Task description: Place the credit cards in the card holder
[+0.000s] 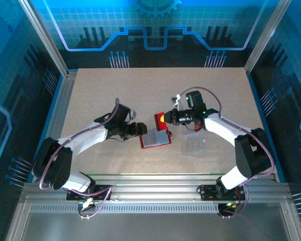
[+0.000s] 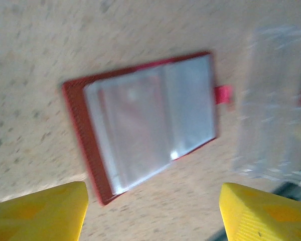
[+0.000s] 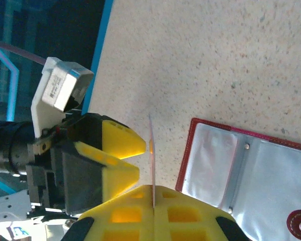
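My right gripper [image 3: 153, 195] clenches thin red-yellow card [image 3: 151, 145] edge-on; open red clear-pocketed wallet [image 1: 155, 138] just left of it; left gripper [image 1: 140, 129] released.

The top external camera looks down from high behind the near edge, taking in the whole tabletop [image 1: 115, 90]. Both wrist cameras hang close above its middle, and all three views share the open card holder [image 1: 155, 139] lying there

Your left arm [image 1: 85, 138] and right arm [image 1: 223, 129] were white with black joints, trailing purple cables [image 1: 218, 103]; your fingers [image 2: 37, 213] were yellow.
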Controlling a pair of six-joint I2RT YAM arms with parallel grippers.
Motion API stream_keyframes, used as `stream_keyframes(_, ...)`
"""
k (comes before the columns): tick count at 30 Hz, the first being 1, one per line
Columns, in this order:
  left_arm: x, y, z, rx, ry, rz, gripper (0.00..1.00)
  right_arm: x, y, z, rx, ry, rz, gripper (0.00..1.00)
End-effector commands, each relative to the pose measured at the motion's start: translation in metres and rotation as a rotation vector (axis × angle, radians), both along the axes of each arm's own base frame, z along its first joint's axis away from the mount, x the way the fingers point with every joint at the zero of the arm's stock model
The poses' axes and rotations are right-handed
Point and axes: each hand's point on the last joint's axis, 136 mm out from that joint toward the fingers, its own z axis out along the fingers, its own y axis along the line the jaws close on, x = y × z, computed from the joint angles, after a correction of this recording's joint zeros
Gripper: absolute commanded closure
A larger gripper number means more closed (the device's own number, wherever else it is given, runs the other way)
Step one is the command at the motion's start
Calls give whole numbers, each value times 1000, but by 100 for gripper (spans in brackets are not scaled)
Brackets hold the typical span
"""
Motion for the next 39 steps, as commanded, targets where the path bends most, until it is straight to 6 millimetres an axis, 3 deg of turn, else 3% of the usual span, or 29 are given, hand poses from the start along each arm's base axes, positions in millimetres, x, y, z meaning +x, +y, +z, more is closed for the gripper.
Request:
stream_keyframes(1,-8,9,-27,209,31,-64,29,2,9,-19,28,-19,17,100)
stream_keyframes(8,6,0,-53,319,51,-59,30,-4,7,-47,-12,13,14,100)
stream_keyframes(15,7,5,-74,387,90,-55,39,-5,5,-68,-82,27,7,100)
stream_keyframes(25,-3,7,-84,381,119,-51,49,12,9,-86,-90,48,-37,100)
stream_keyframes(32,-4,6,-86,370,124,-50,50,15,18,-84,-42,61,-44,100)
stream_keyframes(39,-7,5,-87,359,131,-49,51,12,24,-96,-52,83,-39,100)
